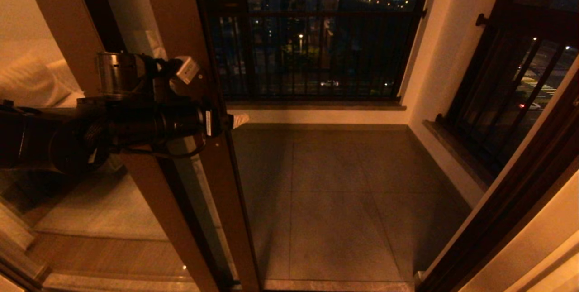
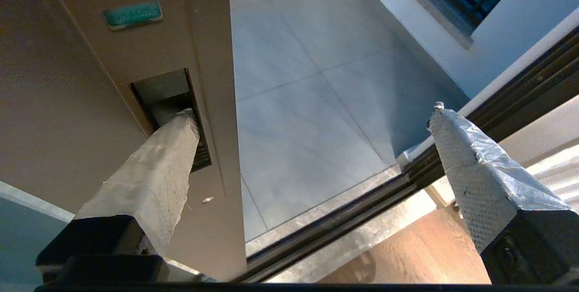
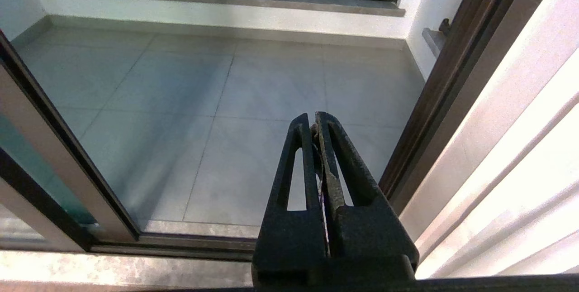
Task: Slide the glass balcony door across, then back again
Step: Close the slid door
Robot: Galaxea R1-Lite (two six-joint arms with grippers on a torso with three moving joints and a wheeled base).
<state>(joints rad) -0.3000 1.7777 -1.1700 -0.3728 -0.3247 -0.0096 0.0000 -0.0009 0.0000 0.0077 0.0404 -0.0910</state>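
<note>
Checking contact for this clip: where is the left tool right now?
In the head view the left tool is at the left, against the glass balcony door stile; one taped finger sits in the handle slot.

Grey tiled balcony floor [image 1: 344, 192] runs to black-barred windows [image 1: 312, 52]; white bedding [image 1: 31, 81] lies far left.

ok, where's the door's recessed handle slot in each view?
Head view: hidden behind the left gripper on the glass balcony door.
Left wrist view: handle slot, one open finger tucked inside.
Right wrist view: not in it.
Shared landmark: grey tiled floor.
</note>
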